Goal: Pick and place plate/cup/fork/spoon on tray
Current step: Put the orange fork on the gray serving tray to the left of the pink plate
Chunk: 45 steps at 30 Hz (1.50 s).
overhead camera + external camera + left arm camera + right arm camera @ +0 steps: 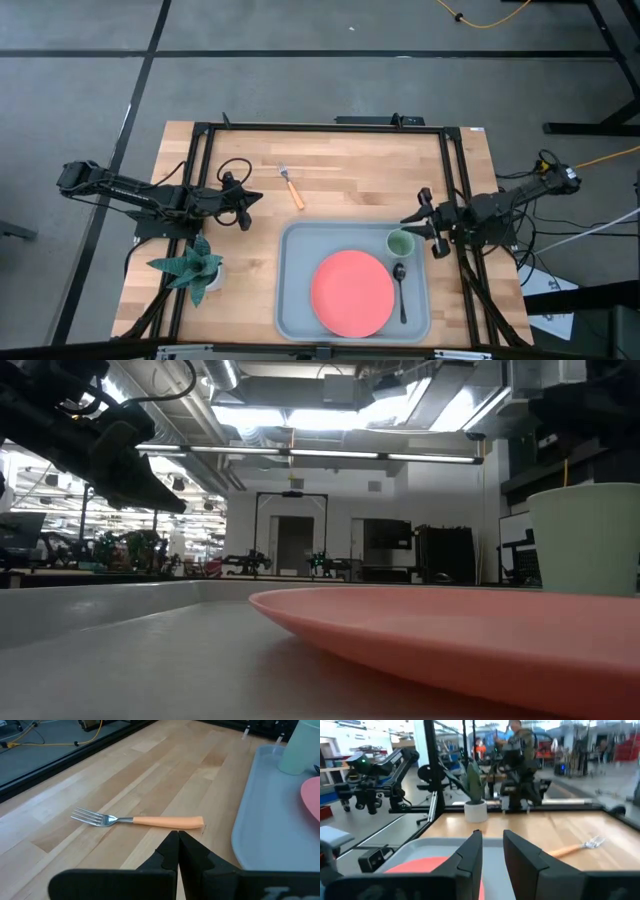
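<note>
Just short of the fork (pixel 137 820), left gripper (pixel 178 837): fingers pressed together, holding nothing, tips aimed at the orange handle end. Sits over bare table (pixel 350 170), between the plant (pixel 190 266) and the tray (pixel 290 310).

Fork flat on the wood, just beyond the tray's far rim near the left corner, tines pointing away from the tray, handle end nearer it. Last item off the tray.

Handling guess: light, stiff, thin. Handle is plastic-looking and rounded, probably a bit slick. Metal neck and tines thinner still, poor target. Best grab across the handle, mid-length, jaws square to its long axis. Lies low on the table, so pads need to come right down to the surface; may roll or skate if one pad touches first. Needs jaws opened before descent.

On the tray already: plate (pixel 352 293) centre, cup (pixel 401 243) at the far right corner, spoon (pixel 401 289) beside the plate's right edge, bowl end toward the cup.

Right gripper (pixel 412 224) moving at the tray's right rim near the cup, fingers a little apart with nothing between them as far as the wrist view shows; whether it touches the cup, can't tell from above.

Tray has free floor left of the plate for the fork.
</note>
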Tool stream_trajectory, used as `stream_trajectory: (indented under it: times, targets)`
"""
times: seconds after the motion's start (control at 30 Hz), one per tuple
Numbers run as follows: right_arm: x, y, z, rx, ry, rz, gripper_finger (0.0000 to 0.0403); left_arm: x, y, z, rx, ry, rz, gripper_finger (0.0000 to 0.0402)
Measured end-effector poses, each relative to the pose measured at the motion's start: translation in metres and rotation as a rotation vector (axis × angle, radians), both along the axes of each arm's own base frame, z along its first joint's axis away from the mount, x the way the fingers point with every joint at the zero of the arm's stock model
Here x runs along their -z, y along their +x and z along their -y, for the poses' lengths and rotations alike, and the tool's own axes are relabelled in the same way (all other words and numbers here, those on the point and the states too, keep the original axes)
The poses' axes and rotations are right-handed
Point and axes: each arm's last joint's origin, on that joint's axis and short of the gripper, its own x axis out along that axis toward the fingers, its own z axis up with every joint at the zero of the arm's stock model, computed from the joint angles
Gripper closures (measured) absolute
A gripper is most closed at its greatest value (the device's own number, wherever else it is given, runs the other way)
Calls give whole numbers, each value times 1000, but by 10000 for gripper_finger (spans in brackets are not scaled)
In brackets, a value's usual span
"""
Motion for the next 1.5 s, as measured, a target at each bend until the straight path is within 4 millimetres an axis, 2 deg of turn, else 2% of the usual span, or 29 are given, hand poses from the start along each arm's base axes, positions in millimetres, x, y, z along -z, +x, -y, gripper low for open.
stream_trajectory:
  times: [0.17,0.33,0.43,0.87,1.2,1.5]
  targets:
    - [7,-10,5,-43,-45,80,320,0,0,0,0,0,1,401]
    - [9,-17,11,30,-59,75,320,0,0,0,0,0,0,401]
    - [16,-16,12,31,-55,7,320,0,0,0,0,0,1,401]
    - [18,-14,13,23,-192,5,320,0,0,0,0,0,0,401]
    - [17,-14,13,13,-43,-16,320,0,0,0,0,0,0,401]
    - [17,-14,13,13,-40,-16,320,0,0,0,0,0,1,401]
